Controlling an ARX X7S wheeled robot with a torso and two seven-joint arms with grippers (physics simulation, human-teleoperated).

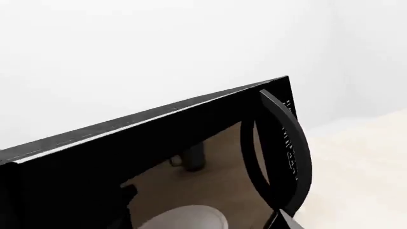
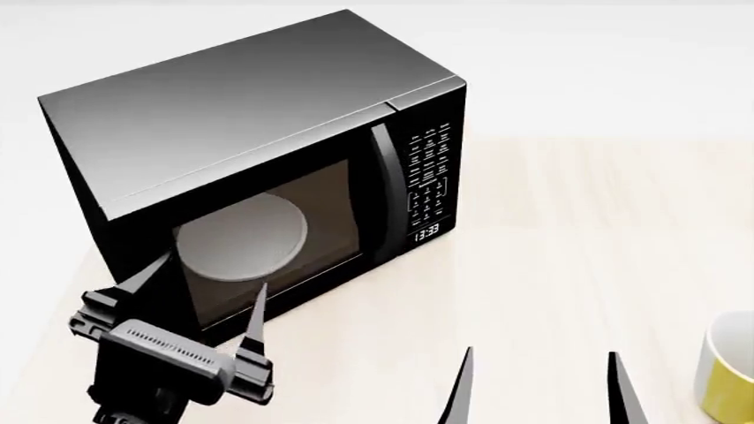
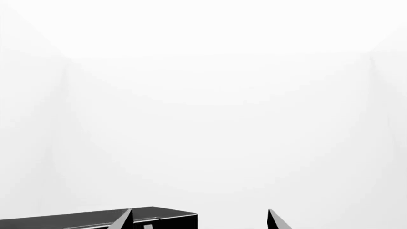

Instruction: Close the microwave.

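**Microwave door flush, our left claw spread in front of it**

We see the large black boxy microwave with a grey top (image 2: pixel 253 168) standing at the far left part of the pale wooden desk (image 2: pixel 566 256), turned so its front faces the desk's near edge and slightly to the right. Its glass-windowed door (image 2: pixel 271 238) lies flush with the front, and the white round turntable plate (image 2: pixel 242 238) shows through the glass. The curved black handle (image 2: pixel 386 177) runs upright between the window and the white-lettered keypad (image 2: pixel 430 177), whose display glows below it.

Our left gripper (image 2: pixel 207 283) sits near the desk's near left corner, just in front of the lower left part of the door. Its two thin black fingers (image 2: pixel 256 314) stand spread apart, tips pointing up toward the glass; we cannot tell whether they touch it. The left wrist points away from us toward the microwave, and its camera looks along the door's top edge to the handle (image 1: pixel 283 143).

Our right gripper (image 2: pixel 536 384) shows only as two dark fingertips at the near edge, spread wide and holding nothing, well apart from the microwave. A yellow mug with a white rim (image 2: pixel 728 367) stands at the near right edge.
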